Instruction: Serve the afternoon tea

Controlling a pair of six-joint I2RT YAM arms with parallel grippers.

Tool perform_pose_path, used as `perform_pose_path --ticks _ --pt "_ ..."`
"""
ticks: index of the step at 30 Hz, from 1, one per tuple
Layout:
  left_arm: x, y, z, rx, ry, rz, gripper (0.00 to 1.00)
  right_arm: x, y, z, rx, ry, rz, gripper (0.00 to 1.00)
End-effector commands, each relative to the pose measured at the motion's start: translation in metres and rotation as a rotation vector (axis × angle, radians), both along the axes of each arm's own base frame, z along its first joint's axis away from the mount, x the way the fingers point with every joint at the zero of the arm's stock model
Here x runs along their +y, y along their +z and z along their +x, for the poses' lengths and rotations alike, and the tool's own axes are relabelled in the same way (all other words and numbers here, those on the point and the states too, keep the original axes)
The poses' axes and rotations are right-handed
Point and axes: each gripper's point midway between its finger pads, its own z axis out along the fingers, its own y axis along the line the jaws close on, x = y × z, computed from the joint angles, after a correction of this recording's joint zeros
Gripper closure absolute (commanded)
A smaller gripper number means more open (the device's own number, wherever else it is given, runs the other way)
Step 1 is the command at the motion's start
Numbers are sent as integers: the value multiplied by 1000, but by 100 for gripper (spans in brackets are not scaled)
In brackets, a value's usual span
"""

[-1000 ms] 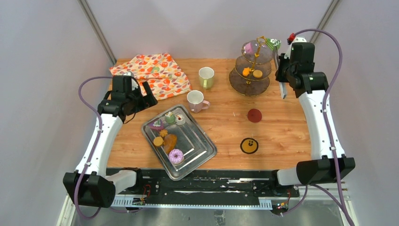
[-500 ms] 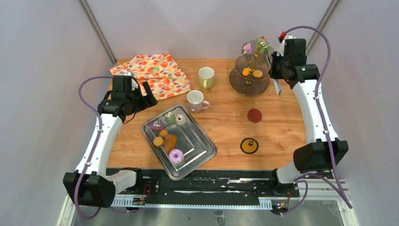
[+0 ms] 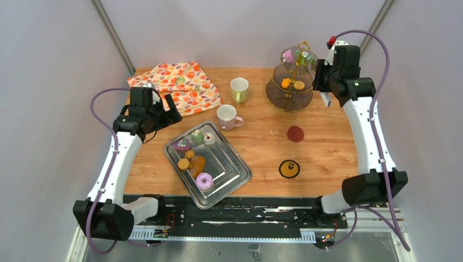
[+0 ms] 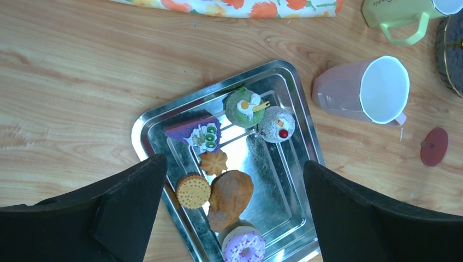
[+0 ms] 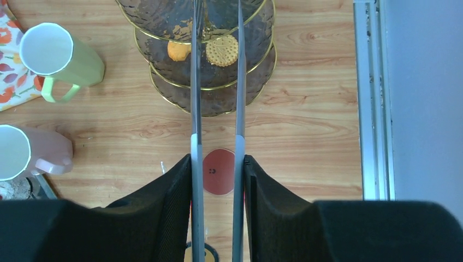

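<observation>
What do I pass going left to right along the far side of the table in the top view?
In order: floral cloth, green mug, tiered cake stand. The pink mug overlaps the green mug sideways, so it is left out.

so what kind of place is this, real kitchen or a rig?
Looks like a lab test cell, not a kitchen: plain grey enclosure walls, two arms bolted to a rail at the table edge, staged pastries on a steel tray.

The tongs point(image 5: 196, 164) leave the right wrist view's top edge, their 2 tips unseen; the bottom edge of the left wrist view cuts the donut point(image 4: 243, 246).
</observation>
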Motion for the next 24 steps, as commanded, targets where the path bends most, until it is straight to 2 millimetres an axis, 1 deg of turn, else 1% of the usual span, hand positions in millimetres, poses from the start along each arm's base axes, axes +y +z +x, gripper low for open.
perform_pose_path --ticks 1,3,6,8,10,12,14,18,22,24 --pt "1 19 0 -54 -3 14 0 -17 46 -27 -140 -57 -16 67" --pt "1 19 0 -52 -3 13 0 -18 52 -41 -157 -60 -6 71" --pt "2 21 1 -58 -2 18 0 -7 49 -64 -159 -17 49 82" --pt "3 22 1 -60 0 21 0 6 44 -82 -153 44 96 90" --pt "3 23 2 -64 0 23 0 26 34 -102 -125 137 141 93" --pt "3 23 3 -63 2 25 0 50 25 -122 -92 238 168 93" --pt "4 22 3 -60 5 26 0 81 11 -145 -47 350 170 92" --pt "5 19 3 -47 14 28 0 150 -18 -189 16 575 142 91" --pt "6 18 0 -41 18 28 0 209 -58 -229 71 794 90 89" --pt "8 20 -2 -45 23 36 0 233 -80 -250 85 904 25 85"
